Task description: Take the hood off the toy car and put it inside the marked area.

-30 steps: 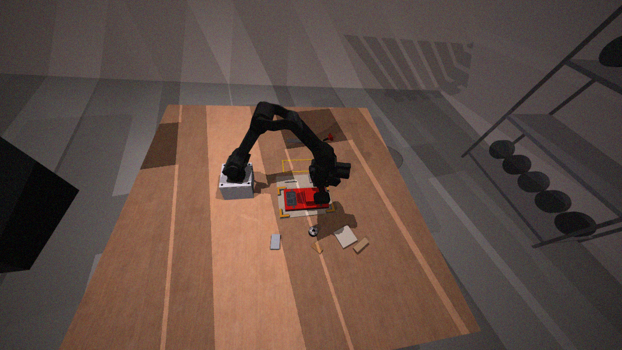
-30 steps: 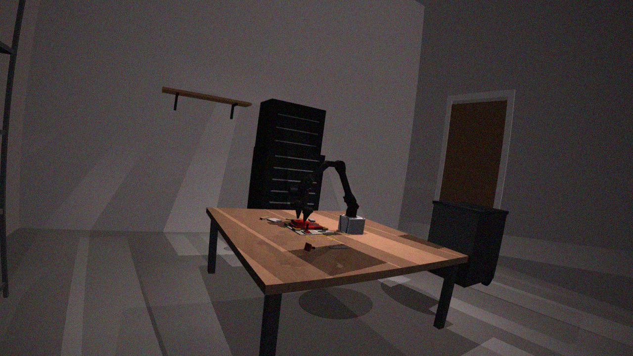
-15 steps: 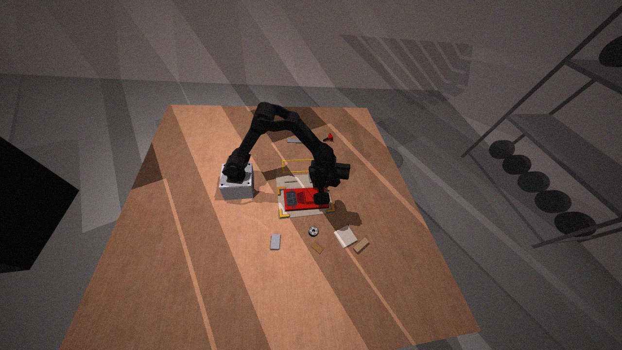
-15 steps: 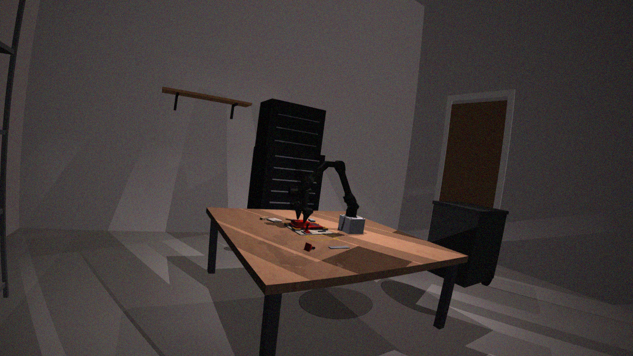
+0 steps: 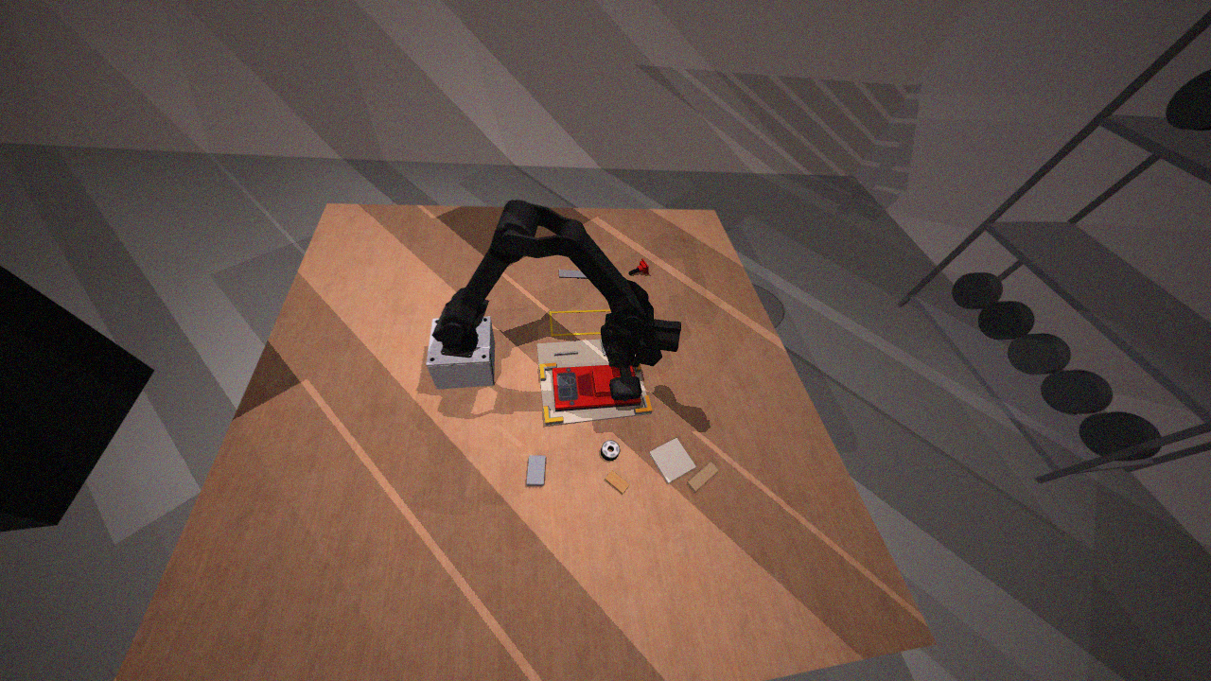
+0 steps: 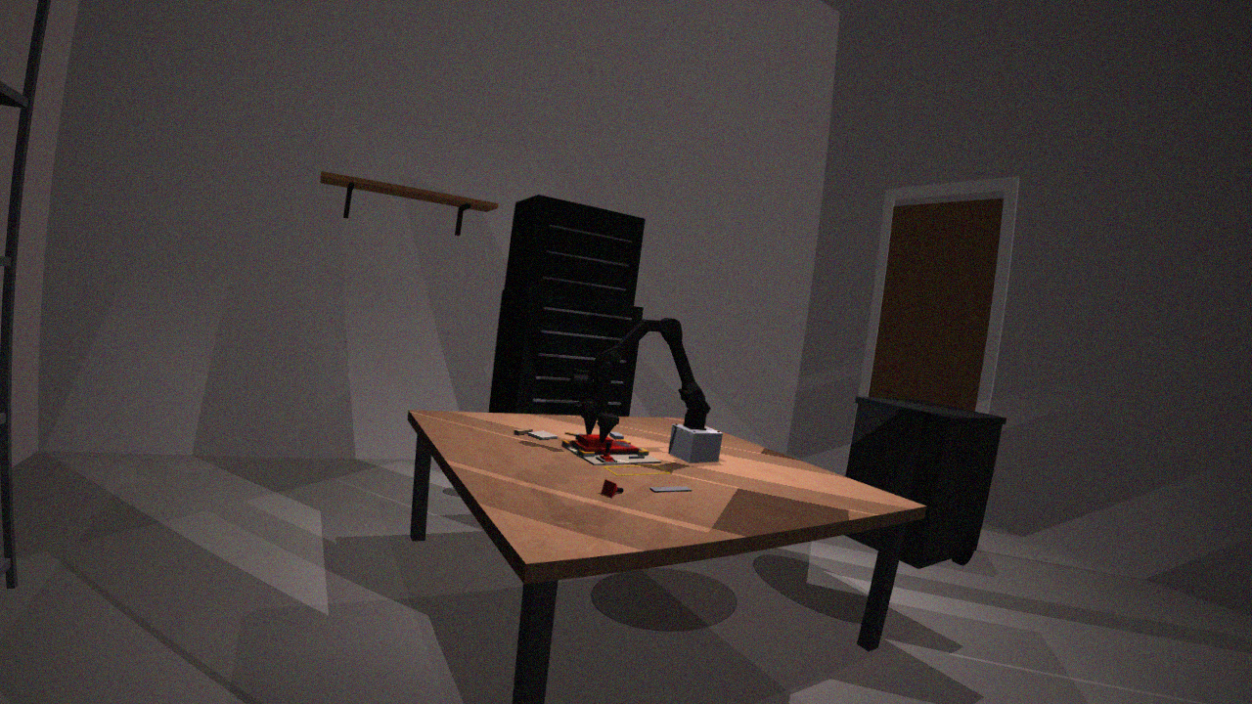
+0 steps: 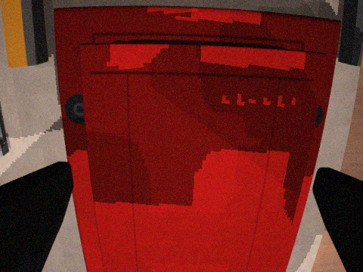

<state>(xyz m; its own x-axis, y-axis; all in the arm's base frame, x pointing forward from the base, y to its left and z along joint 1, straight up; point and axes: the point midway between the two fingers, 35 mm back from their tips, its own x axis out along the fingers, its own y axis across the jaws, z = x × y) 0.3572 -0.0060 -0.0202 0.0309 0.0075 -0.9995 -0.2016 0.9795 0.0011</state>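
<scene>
The red toy car (image 5: 587,387) (image 7: 68,45) sits on a light board between yellow corner brackets. Its hood (image 7: 170,121) is in place, a raised red panel filling the middle of the wrist view. My gripper (image 5: 624,380) (image 6: 596,439) (image 7: 196,177) is open and empty, pointing down over the hood end of the car. One finger shows on each side of the car in the wrist view. Whether the fingertips touch it cannot be told. The marked area, a yellow outline (image 5: 580,311), lies on the table beyond the board; the arm hides its right part in the top view.
A wheel (image 5: 610,447), a grey block (image 5: 535,470), a pale square plate (image 5: 673,460) and two tan blocks (image 5: 702,477) (image 5: 615,482) lie on the near side of the car. A grey bar (image 5: 572,273) and a small red part (image 5: 641,267) lie beyond the outline.
</scene>
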